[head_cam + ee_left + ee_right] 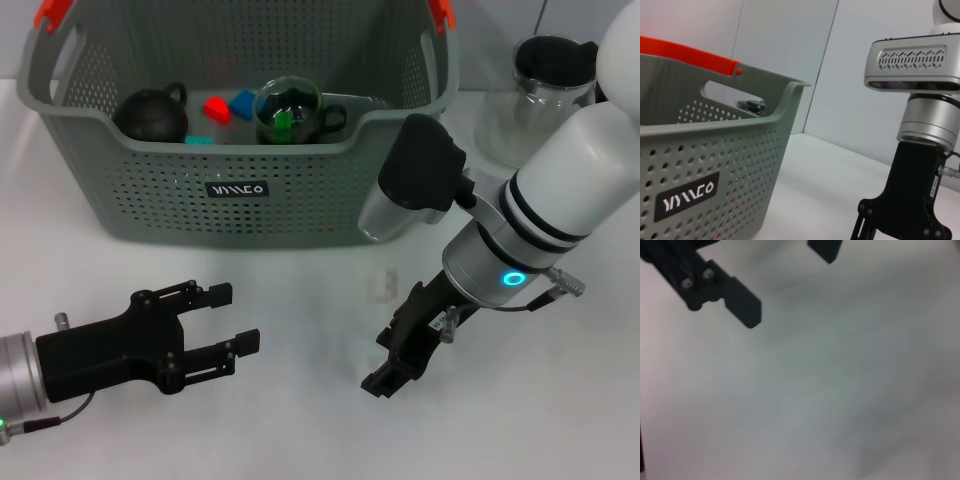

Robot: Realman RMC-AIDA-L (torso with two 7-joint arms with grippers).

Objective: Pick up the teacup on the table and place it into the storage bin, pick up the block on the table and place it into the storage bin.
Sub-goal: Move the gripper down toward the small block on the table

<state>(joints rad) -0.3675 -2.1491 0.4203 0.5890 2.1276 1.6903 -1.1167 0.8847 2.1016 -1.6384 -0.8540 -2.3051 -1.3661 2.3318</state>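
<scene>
Storage bin (240,190), perforated grey-green plastic, long axis across the table's (300,420) far side; glass teacup (290,112) inside. Left gripper (232,320) and right gripper (390,362) open, empty, near.

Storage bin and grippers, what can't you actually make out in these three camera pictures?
- Storage bin: top cut off by the head view's edge; in the left wrist view its wall hides nearly all its contents.
- Glass teacup: something green inside, too small to identify.
- Right gripper: head view shows it side-on, but right wrist view shows its fingers apart.
- Left gripper: open, empty.
- Glass jug: partly behind the right arm.
</scene>
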